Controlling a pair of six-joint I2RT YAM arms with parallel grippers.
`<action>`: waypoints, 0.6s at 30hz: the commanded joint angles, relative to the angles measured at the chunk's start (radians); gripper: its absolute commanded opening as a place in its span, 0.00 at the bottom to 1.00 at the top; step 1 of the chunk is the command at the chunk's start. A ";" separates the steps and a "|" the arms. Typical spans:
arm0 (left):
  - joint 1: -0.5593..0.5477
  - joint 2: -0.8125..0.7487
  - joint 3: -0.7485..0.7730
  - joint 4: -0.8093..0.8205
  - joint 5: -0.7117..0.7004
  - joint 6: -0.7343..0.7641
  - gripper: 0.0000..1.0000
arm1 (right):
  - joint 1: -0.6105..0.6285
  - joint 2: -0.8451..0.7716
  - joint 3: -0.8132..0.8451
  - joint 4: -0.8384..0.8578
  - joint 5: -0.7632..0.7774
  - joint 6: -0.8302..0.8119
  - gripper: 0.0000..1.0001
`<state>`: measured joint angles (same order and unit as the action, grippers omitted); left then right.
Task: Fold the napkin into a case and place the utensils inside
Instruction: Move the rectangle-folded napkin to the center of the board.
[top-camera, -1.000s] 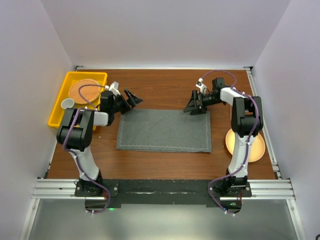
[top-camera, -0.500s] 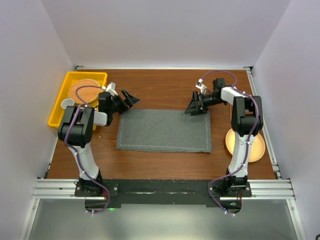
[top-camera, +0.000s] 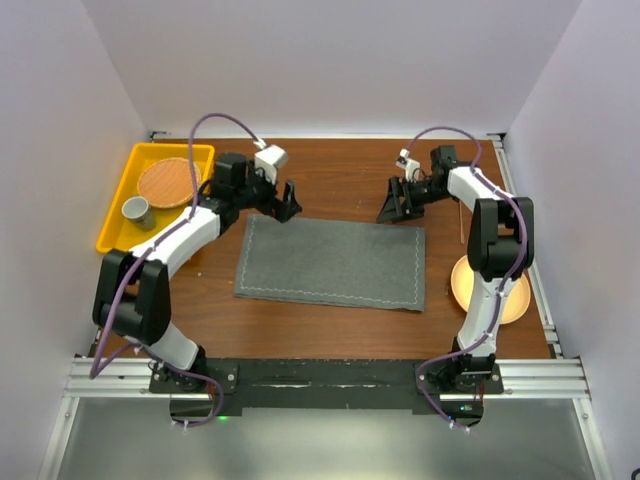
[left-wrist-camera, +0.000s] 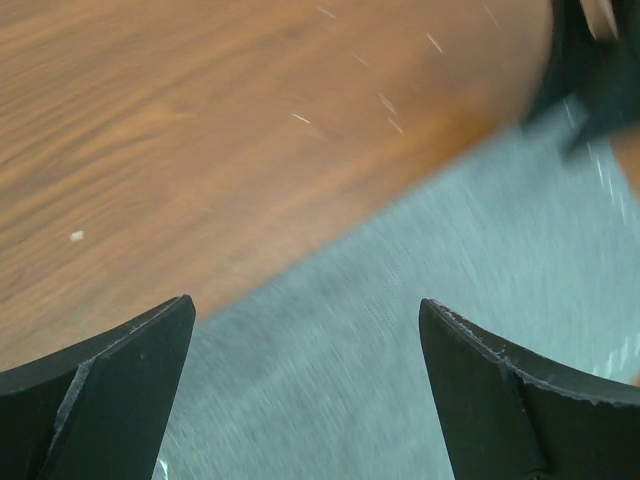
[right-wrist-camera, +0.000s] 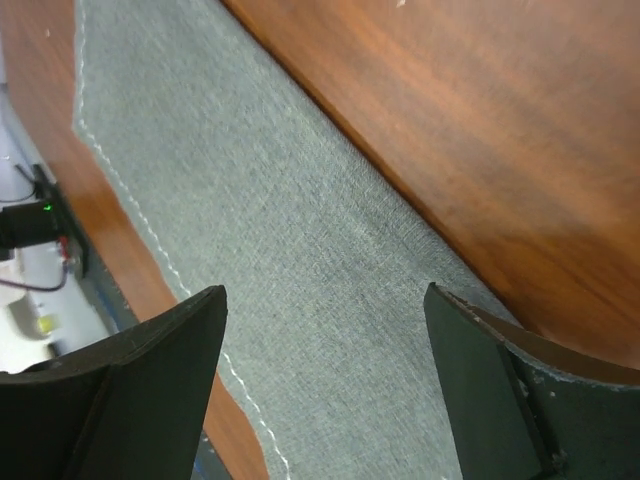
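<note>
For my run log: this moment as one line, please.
napkin: flat | left fingers: open, over far-left edge | right fingers: open, over far-right edge

The overhead camera sits above and behind the arm bases. It looks down and forward over the whole brown wooden tabletop (top-camera: 340, 175), from far enough off to take in both arms and the white side walls (top-camera: 60, 120). The left wrist camera hangs well above the surface and looks out between the left arm's black fingers (left-wrist-camera: 90, 400); its picture is smeared. The right wrist camera is closer, looking down between the right arm's black fingers (right-wrist-camera: 130, 390) toward pale hardware with a green light (right-wrist-camera: 30, 230) at the tabletop's edge. All three views share the dark grey stitched fabric napkin (top-camera: 330, 262) and the wood beside it.
</note>
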<state>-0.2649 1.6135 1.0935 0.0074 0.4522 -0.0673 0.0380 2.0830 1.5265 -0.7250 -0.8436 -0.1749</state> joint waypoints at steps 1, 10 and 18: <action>-0.059 -0.053 -0.058 -0.331 0.020 0.374 1.00 | -0.001 -0.110 0.080 -0.066 0.081 -0.075 0.75; -0.160 -0.011 -0.078 -0.426 -0.053 0.478 0.44 | 0.022 -0.063 0.020 -0.097 0.264 -0.193 0.24; -0.177 0.052 -0.086 -0.451 -0.119 0.458 0.34 | 0.045 -0.046 -0.048 -0.048 0.405 -0.190 0.23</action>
<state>-0.4450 1.6653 1.0092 -0.4221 0.3702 0.3641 0.0662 2.0247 1.4944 -0.7994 -0.5358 -0.3424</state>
